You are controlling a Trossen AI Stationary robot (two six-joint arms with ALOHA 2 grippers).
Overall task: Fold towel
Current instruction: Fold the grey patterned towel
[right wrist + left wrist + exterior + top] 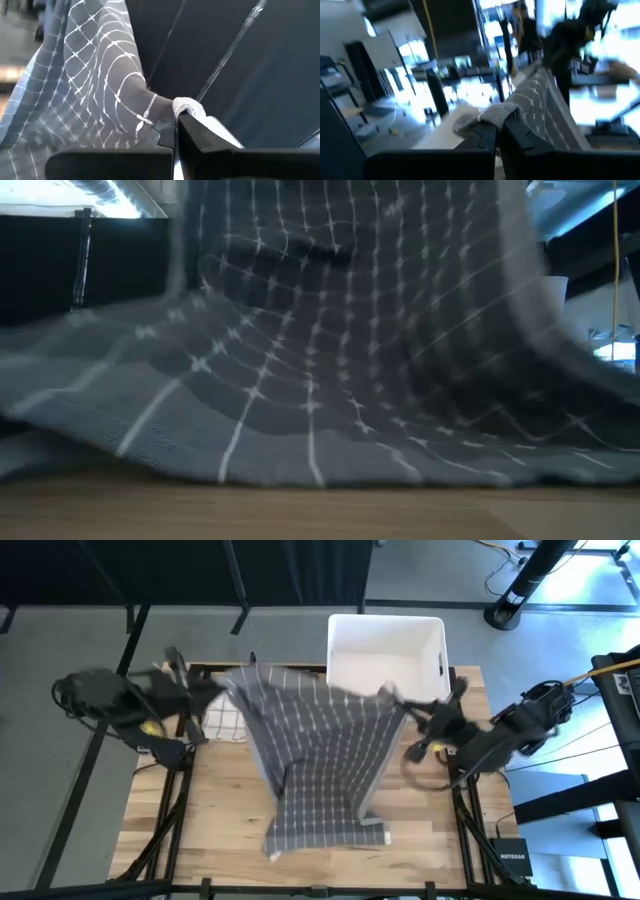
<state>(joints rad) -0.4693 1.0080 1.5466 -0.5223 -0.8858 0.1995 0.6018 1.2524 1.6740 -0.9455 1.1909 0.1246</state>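
Observation:
A dark grey towel (320,755) with a white grid hangs between my two grippers over the wooden table (220,810). My left gripper (222,685) is shut on its far left corner. My right gripper (400,705) is shut on its far right corner. The towel's near end (325,830) lies on the table by the front edge. In the low view the towel (320,350) fills the picture, and its lower part (300,465) rests on the tabletop. My left gripper pinches a bunched corner of the towel (495,114) between its two shut fingers (520,140), which point about level. The cloth runs away from the fingers toward the other arm and sags. My right gripper pinches the opposite corner (150,107) at its white hem (187,106) between its shut fingers (200,135), pointing slightly down. The towel hangs from the fingers in a spreading sheet, lifted at this end.
A white plastic bin (385,640) stands at the table's far edge, just behind the raised towel. A white cloth with dark checks (225,722) lies at the far left under the left gripper. Bare wood (200,810) shows at the near left.

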